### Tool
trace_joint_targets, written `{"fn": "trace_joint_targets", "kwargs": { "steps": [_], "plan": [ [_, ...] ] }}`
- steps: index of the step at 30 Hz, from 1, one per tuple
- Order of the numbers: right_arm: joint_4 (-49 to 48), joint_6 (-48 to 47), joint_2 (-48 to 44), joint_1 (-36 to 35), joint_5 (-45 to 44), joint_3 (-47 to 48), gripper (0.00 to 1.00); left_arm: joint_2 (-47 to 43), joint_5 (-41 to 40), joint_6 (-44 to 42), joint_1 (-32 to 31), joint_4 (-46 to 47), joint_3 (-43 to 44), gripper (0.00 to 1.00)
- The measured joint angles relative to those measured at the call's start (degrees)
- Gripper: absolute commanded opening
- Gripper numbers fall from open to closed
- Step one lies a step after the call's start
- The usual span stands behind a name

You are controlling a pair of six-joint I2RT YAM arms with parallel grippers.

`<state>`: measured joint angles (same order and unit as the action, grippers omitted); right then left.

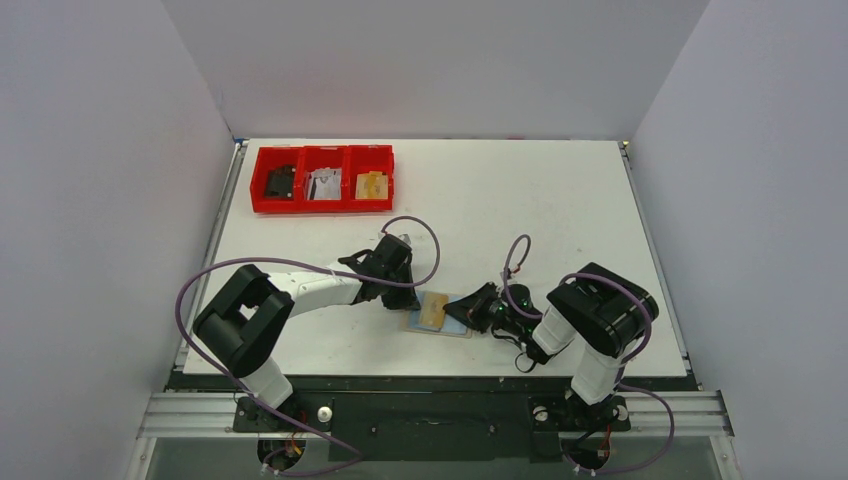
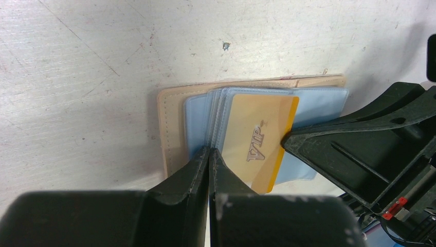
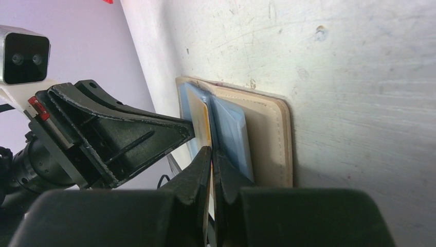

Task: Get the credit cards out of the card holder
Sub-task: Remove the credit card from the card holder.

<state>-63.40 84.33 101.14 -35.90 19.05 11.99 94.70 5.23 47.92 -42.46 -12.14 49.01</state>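
Card holder pinched by left gripper, card by right gripper.

A robotics lab test cell: a scuffed white table boxed in by plain pale walls on 3 sides, a cabled left arm and right arm bolted to an aluminium rail at the near edge, a red 3-compartment tray far left.

Lean in low toward each other from both sides, with left hand and right hand each pinched fully closed, pointed at one another.
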Motion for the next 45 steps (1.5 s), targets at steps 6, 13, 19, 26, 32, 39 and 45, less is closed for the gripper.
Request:
{"fn": "trace_joint_targets", "kwargs": {
  "steps": [6, 13, 19, 26, 32, 39, 45],
  "plan": [
    [-0.42, -0.07, 0.0, 0.83, 0.39, -0.79, 0.0, 0.2, 0.15, 0.52, 0.0, 0.26, 0.0, 0.0],
    [0.39, -1.4, -1.55, 1.92, 0.79, -1.84, 0.0, 0.31, 0.33, 0.94, 0.0, 0.39, 0.0, 0.0],
    [3.76, -3.26, -5.46, 3.32, 0.92, -3.04, 0.0, 0.37, 0.39, 0.96, 0.0, 0.5, 0.0, 0.0],
    [10.03, -6.05, -10.99, 4.33, 0.94, -3.26, 0.0, 0.37, 0.39, 0.96, 0.0, 0.55, 0.0, 0.0],
    [16.81, -8.81, -16.76, 5.27, 0.79, -3.23, 0.0, 0.37, 0.44, 0.96, 0.0, 0.55, 0.02, 0.0],
    [25.68, -11.87, -23.78, 5.88, 0.44, -2.78, 0.0, 0.39, 0.39, 0.81, -0.02, -0.07, 0.46, 0.0],
    [32.26, -13.97, -29.0, 6.73, 0.24, -1.9, 0.0, 0.37, 0.33, 0.24, -0.33, -1.44, 1.18, 0.04]
  ]
}}
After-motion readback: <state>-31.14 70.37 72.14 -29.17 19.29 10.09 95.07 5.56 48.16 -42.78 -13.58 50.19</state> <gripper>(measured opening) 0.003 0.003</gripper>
